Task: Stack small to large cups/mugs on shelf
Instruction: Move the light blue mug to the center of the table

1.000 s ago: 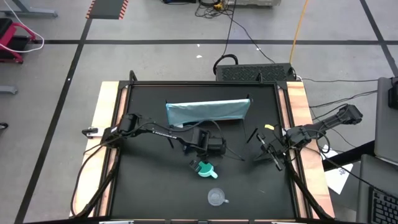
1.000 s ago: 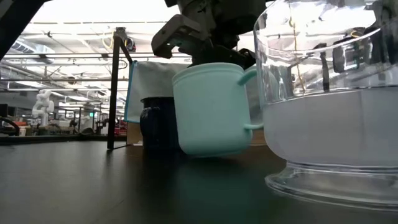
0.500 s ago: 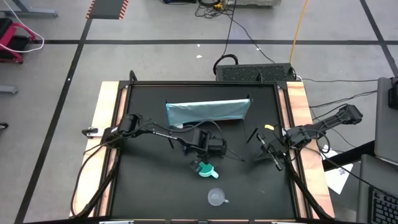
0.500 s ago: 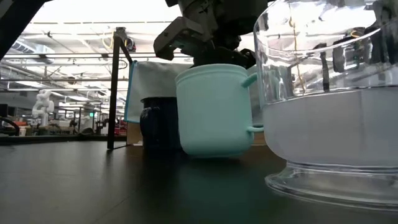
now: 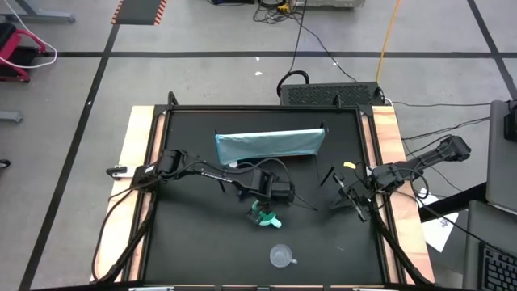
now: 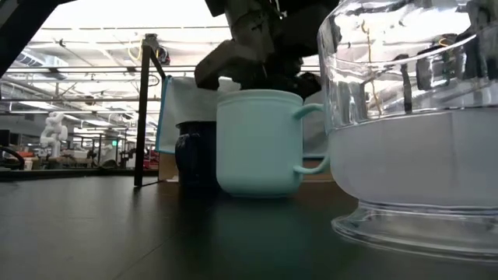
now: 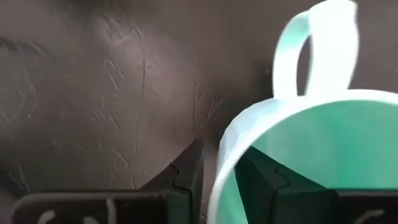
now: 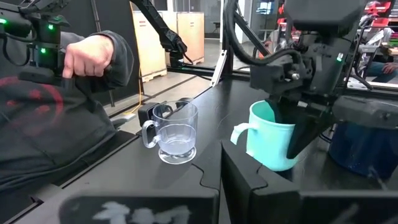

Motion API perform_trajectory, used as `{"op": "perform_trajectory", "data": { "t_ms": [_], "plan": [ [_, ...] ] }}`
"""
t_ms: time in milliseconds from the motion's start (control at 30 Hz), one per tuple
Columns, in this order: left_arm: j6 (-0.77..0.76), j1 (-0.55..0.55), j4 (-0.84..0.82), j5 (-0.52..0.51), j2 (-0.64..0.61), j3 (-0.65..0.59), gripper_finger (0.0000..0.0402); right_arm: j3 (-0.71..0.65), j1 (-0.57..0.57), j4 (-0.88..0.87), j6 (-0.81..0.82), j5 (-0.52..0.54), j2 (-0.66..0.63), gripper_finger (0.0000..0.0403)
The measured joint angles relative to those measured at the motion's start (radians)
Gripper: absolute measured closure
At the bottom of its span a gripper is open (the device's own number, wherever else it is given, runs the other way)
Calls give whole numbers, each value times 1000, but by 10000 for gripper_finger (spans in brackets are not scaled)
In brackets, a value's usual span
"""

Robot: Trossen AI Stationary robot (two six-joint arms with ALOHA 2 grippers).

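light blue-grey and long, the low panel-like shelf stands toward the far side of the black table, and no mug is on it, so the stacking looks barely begun. the dark navy handled mug, the largest, stands on the table in front of the shelf, mostly hidden under the left arm in the high view and showing in the low view just behind the turquoise one. the bright turquoise handled mug stands upright and flat on the table near the middle, below and well short of the shelf. the left gripper hangs right over it, one finger outside the rim and the other inside the cup; the fingers straddle the wall with a little slack, so whether they grip it or are letting go cannot be told. the small clear greyish handled mug, the smallest, stands apart near the front edge, untouched. the right gripper waits with fingers closed and empty at the right side of the table. judging from this, all three mugs are yet to be nested and set on the shelf.
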Motion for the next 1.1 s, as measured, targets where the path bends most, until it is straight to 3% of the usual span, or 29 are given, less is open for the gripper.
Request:
{"op": "perform_trajectory", "data": {
  "t_ms": [367, 733, 933, 1100],
  "plan": [
    [-9, -18, 27, -41, 0, 1, 301, 0, 0, 0, 0, 0, 0, 403],
    [-26, -26, 19, -44, -2, 4, 206, 0, 0, 0, 1, 0, 0, 403],
    [-33, -26, -29, -45, -4, 75, 154, 0, 0, 0, 1, 0, 0, 403],
    [-27, -29, -85, -46, -7, 162, 134, 0, 0, 0, 1, 0, 0, 403]
  ]
}}
